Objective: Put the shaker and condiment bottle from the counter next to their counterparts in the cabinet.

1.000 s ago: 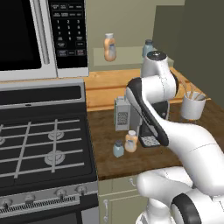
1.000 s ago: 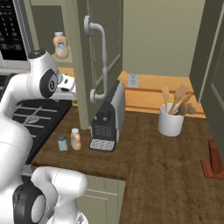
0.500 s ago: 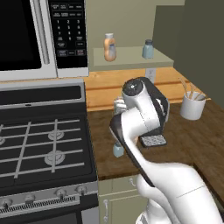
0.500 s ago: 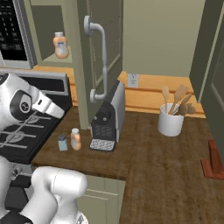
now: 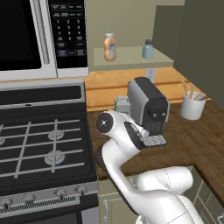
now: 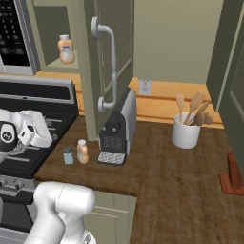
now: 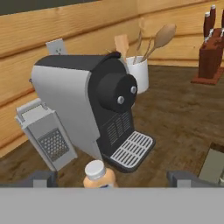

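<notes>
Gripper (image 7: pixel 111 177) spread wide, both dark finger tips low at the near edge of the hand view, holding nothing. Between them, the cream cap and orange shoulder of the slim orange-amber condiment bottle (image 7: pixel 99 175), apart from both tips.

Risk, as a judgement: closing too high on the cap, tipping the slim bottle over on the wood. Just beside it, on its left in the right base view, the small pale blue grey-capped shaker (image 6: pixel 68 155); a wide approach likely to knock it toward the stove edge. Just behind the bottle, the grey and black coffee machine (image 7: pixel 94 107) with its slotted drip tray, and the grey box grater (image 7: pixel 46 138) leaning at its side; pushing forward too far likely to bump either. On the lift, the dark olive cabinet door (image 6: pixel 107 62) with its long pale handle overhangs this corner.

Brown wood-plank counter (image 6: pixel 162 167), lighter plank backsplash with 1 outlet. White crock of wooden spoons (image 6: pixel 186 131) farther right, a red-brown knife block (image 7: pixel 209 54) beyond. Black gas stove (image 5: pixel 39 148) at left, white microwave (image 5: pixel 39 39) above it. On the pale cabinet shelf (image 5: pixel 131 57), the 2 counterparts: orange bottle (image 5: pixel 109 47) and blue shaker (image 5: pixel 148 49), well apart.
</notes>
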### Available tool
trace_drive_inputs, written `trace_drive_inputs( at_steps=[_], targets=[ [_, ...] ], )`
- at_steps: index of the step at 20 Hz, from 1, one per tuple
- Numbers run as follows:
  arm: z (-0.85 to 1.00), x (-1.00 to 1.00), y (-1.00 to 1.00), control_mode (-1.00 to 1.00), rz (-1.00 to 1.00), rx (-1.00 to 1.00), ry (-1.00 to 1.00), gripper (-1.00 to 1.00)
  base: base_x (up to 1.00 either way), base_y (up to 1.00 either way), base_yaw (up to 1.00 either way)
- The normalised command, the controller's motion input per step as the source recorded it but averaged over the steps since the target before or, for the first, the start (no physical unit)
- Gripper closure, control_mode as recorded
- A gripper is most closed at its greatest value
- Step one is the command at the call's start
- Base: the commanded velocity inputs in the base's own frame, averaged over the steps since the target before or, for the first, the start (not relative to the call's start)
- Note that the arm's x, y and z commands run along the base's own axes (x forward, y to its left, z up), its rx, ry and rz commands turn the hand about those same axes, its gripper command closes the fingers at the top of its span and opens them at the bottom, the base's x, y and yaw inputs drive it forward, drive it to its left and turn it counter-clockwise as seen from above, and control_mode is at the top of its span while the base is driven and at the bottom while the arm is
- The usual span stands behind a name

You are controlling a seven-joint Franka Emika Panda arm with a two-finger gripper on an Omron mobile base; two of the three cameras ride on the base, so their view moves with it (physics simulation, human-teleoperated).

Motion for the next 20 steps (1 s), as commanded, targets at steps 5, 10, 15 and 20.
trace_drive_inputs(
  at_steps=[5,10,15,20],
  targets=[
    [-0.26,-0.02,0.03,-1.0,-0.05,-0.01,-0.06,-1.0,0.0,0.0,0.0],
    [-0.45,-0.01,0.18,-1.0,0.0,-0.02,-0.02,-1.0,0.0,0.0,0.0],
    [-0.06,-0.01,0.12,-1.0,0.0,0.0,0.0,-1.0,0.0,0.0,0.0],
    [-0.33,0.0,0.19,-1.0,0.0,0.0,0.0,-1.0,0.0,0.0,0.0]
  ],
)
